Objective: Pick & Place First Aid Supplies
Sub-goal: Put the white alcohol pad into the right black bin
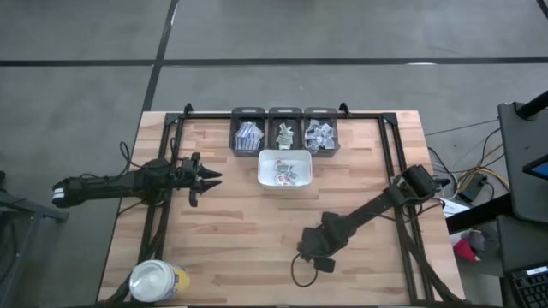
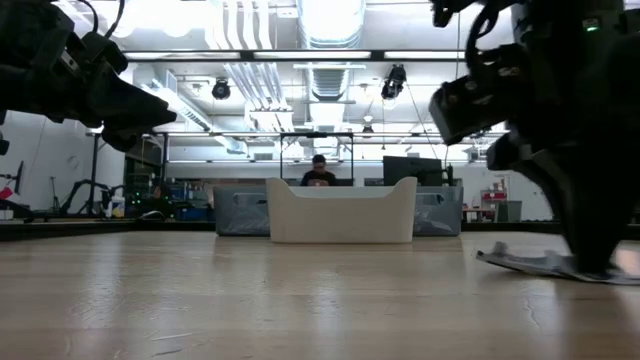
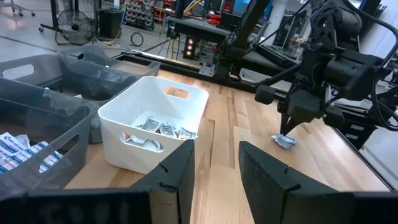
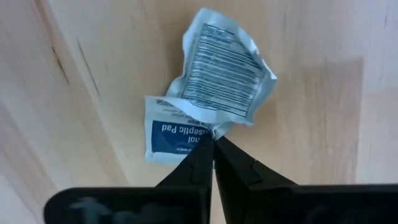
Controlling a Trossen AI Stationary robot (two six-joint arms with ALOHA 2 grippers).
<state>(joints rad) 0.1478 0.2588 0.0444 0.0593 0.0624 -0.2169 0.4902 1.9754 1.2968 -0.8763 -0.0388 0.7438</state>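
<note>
Two small first aid packets lie overlapping on the wooden table at the near right: a silver one with black print and a blue-and-white pad sachet. My right gripper points down at them and is shut where the two meet. It also shows in the high view and the low view. My left gripper hovers open over the table's left side, holding nothing. The white tray holds several more packets. My right gripper comes from above, pointing down, and its fingertips are closed on the spot where the silver packet's lower corner meets the pad sachet's edge. Whether it pinches one or both, I cannot tell. The packets lie on the table.
Three dark bins with packets stand along the far edge behind the tray. A round white-lidded yellow jar sits at the near left corner. A dark frame rail borders the wooden top.
</note>
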